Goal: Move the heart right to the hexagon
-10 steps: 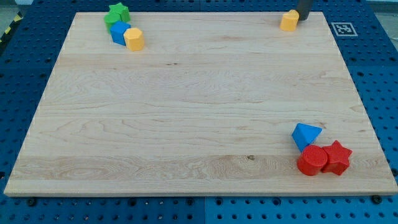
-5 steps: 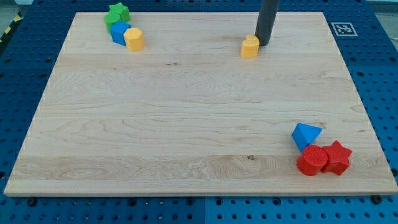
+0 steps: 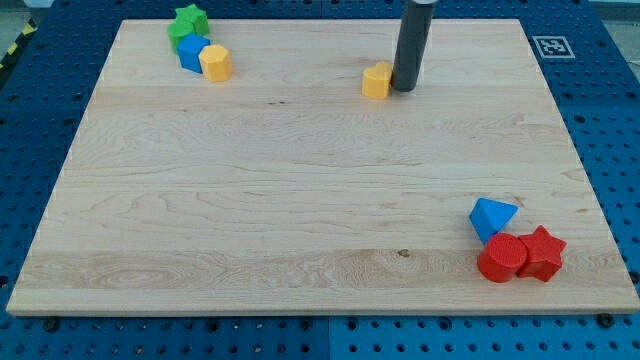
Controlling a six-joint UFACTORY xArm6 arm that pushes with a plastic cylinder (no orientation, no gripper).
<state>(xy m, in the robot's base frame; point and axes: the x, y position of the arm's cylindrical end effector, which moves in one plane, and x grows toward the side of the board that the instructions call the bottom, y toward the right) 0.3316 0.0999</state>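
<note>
A yellow heart block (image 3: 377,80) lies on the wooden board (image 3: 300,200) near the view's top, a little right of centre. My tip (image 3: 404,88) touches the heart's right side. A yellow hexagon block (image 3: 215,63) sits at the view's top left, well to the left of the heart. It touches a blue block (image 3: 191,52), and a green star block (image 3: 187,22) sits just above that.
A blue triangle block (image 3: 491,218), a red cylinder block (image 3: 501,258) and a red star block (image 3: 542,253) cluster at the view's bottom right. A fiducial marker (image 3: 550,46) lies off the board's top right corner.
My tip has pushed the yellow heart from the top right corner leftward and slightly down, towards the hexagon. The other blocks have not moved.
</note>
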